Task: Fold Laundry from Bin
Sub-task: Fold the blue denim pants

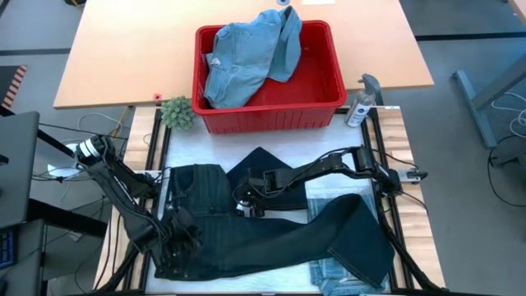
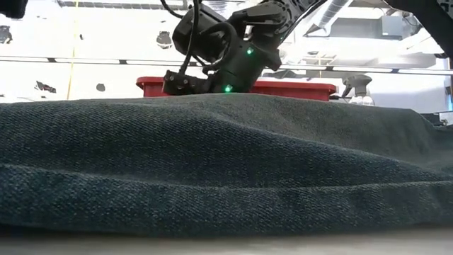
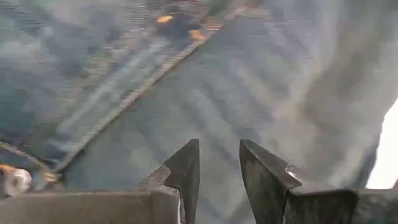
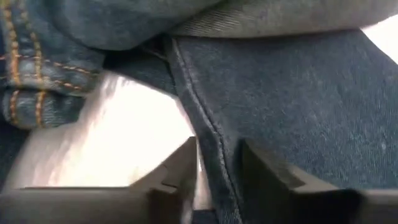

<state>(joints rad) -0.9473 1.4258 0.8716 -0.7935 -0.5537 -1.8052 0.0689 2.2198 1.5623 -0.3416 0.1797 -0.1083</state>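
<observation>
1. Your high view looks straight down on the whole table; the bin (image 1: 269, 78) sits upper centre and the dark trousers (image 1: 271, 234) fill the lower centre.
2. Your low view sits at table-top height, pressed close against the same trousers (image 2: 226, 170), facing level toward the bin (image 2: 297, 87) at mid-frame.
3. Your left wrist view looks very closely down onto dark denim, blurred.
4. Your right wrist view is just as close, facing a trouser seam (image 4: 205, 130). All four views share the trousers.
</observation>
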